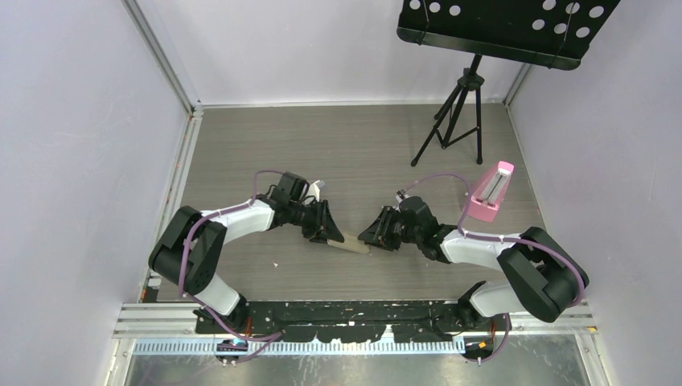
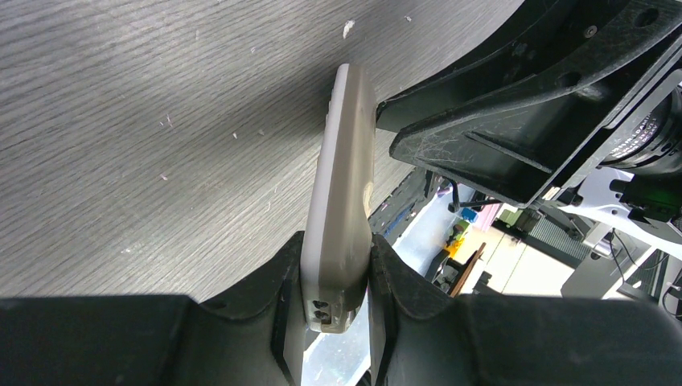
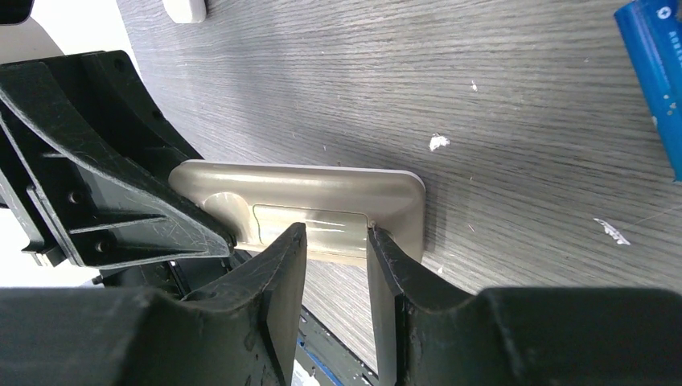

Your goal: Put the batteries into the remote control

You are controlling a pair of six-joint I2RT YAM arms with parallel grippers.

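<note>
The remote control (image 1: 350, 244) hangs just above the table between the two arms, its tan-beige back (image 3: 322, 201) facing the right wrist camera. My left gripper (image 2: 338, 273) is shut on one end of the remote (image 2: 346, 185), a finger on each broad face. My right gripper (image 3: 338, 237) is open, and its fingertips (image 3: 293, 241) rest against the battery-cover panel on the tan back with nothing between them. In the top view the right gripper (image 1: 371, 237) meets the remote's other end, opposite the left gripper (image 1: 328, 233). One bluish battery (image 3: 655, 72) lies on the table at the frame edge.
A pink wedge-shaped object (image 1: 490, 191) stands at the right, beyond the right arm. A black tripod stand (image 1: 462, 112) is at the back right. A small white piece (image 1: 318, 186) lies behind the left gripper. Grey walls close in the wood-grain table (image 1: 354, 145).
</note>
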